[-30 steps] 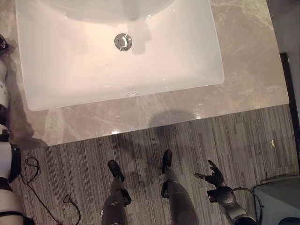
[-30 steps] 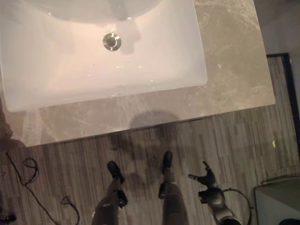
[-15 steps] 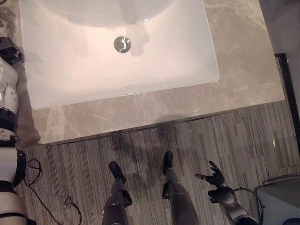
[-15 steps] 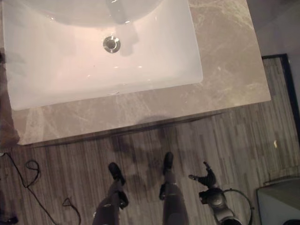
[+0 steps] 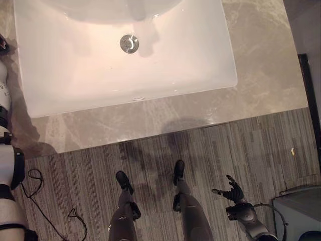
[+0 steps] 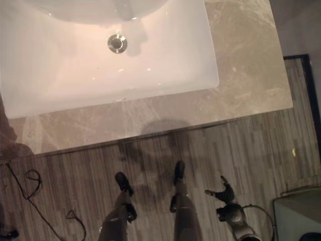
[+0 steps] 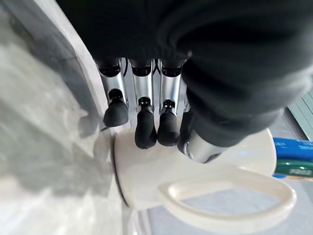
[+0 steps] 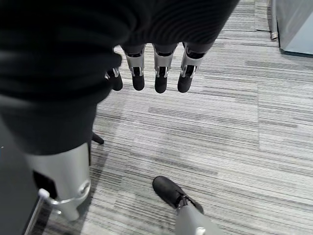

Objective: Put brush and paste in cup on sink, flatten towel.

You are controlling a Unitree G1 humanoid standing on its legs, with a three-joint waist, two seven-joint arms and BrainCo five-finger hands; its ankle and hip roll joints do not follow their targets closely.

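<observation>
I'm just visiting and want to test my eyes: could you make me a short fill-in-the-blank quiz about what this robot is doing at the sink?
1. The left hand rests its fingertips on a white ____ with a big handle.
2. The right hand hangs over the striped ____, holding nothing.
3. The white sink has a round metal ____ in its basin.

Missing words: cup; floor; drain

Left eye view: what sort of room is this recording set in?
Likely a bathroom or washroom mock-up: a white sink basin with a metal drain, set in a marble-look countertop, over grey striped carpet.
</observation>
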